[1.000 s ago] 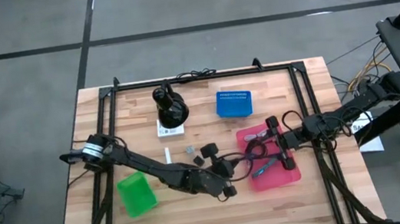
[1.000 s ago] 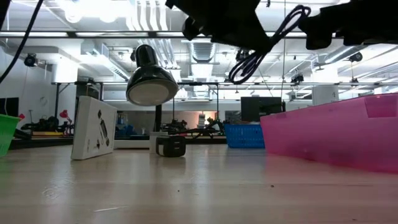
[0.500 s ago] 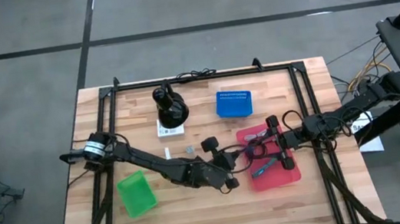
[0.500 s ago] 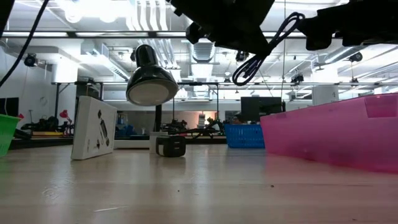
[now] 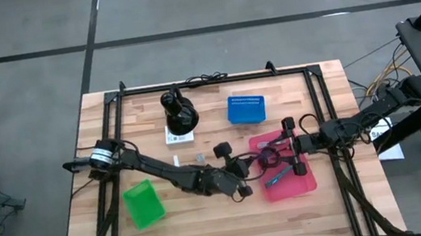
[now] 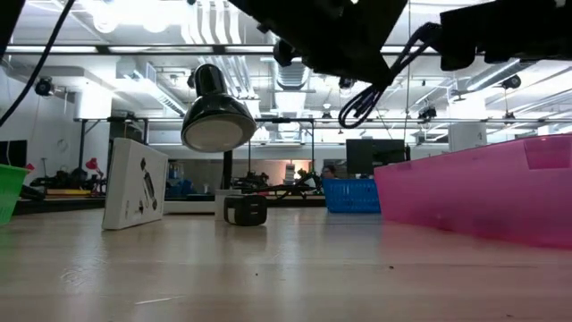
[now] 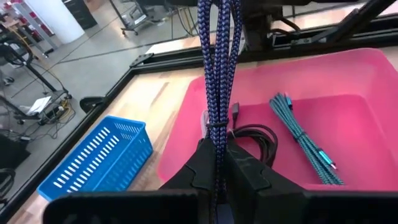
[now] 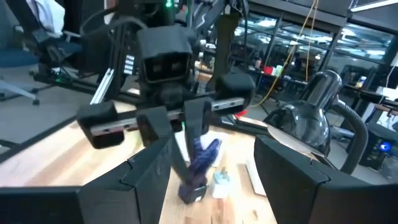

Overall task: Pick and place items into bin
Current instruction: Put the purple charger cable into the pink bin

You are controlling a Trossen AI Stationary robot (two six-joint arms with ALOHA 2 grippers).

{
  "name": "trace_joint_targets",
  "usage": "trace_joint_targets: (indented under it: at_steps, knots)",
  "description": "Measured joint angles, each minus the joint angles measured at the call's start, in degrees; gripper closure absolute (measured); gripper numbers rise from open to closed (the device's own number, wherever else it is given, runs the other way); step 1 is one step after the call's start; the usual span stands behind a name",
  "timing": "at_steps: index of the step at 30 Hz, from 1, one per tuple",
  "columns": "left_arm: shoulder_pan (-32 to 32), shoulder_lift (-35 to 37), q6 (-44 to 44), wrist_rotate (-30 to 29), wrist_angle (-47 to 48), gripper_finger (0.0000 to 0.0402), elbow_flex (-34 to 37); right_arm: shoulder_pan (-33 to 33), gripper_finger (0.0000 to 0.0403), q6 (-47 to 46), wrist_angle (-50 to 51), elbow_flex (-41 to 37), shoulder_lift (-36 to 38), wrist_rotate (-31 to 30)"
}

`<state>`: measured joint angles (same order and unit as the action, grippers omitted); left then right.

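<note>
My left gripper [image 5: 248, 168] reaches from the table's left and is shut on a purple-blue braided cable bundle [image 7: 217, 74], one of the items. It hangs at the left rim of the pink bin [image 5: 307, 185]. In the low view the cable [image 6: 365, 100] shows as a dark loop high above the wood. A teal cable [image 7: 303, 137] and a black cable [image 7: 256, 138] lie on the bin's floor. My right gripper [image 5: 294, 149] stands open over the bin's right part, facing the left gripper, with nothing between its fingers [image 8: 292, 165]. My left gripper pinches the cable bundle [image 7: 216, 134], several strands together, between its two fingers. The fingers come nearly level from the table's left, slanting a little down. The bundle [image 8: 202, 155] hangs slack below and ahead of the fingertips, clear of the table and the bin.
A black lamp [image 5: 180, 114] stands on a white card [image 5: 180, 136] at the far middle, with a blue basket [image 5: 245, 108] to its right. A white stick [image 5: 176, 163] and a silver piece [image 5: 198, 159] lie beside the left arm. A green bin [image 5: 143, 204] stands at the near left.
My left gripper, still shut on the cable, has edged toward the pink bin and the table's far edge. The hanging loop has swung along with it and stays clear of the table.
</note>
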<state>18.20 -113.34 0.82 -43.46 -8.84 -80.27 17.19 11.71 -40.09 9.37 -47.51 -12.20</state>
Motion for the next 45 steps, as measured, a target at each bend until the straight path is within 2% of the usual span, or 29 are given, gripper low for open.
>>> trace_joint_targets:
  at_steps: [7,23,28,30,45]
  knots:
    - [-0.3,0.0,-1.7,0.0,-1.1,0.0394,-0.1,0.0,0.0188,-0.6,-0.9,0.0,-2.0,0.0]
    - [-0.5,0.1,-2.7,0.1,-1.4,0.0394,-0.1,-0.1,0.0188,0.8,-5.2,3.8,-12.2,0.0]
    - [-0.5,0.1,-2.7,0.1,-1.4,0.0394,-0.1,-0.1,0.0193,0.5,-5.2,4.1,-12.5,-4.2]
    - [-0.5,0.1,-2.6,0.1,-1.4,0.0393,-0.1,-0.1,0.0201,0.4,-5.2,3.9,-12.1,-5.7]
    - [-0.5,0.1,-2.5,0.0,-1.5,0.0393,0.0,-0.1,0.031,0.5,-5.1,3.5,-11.8,-5.8]
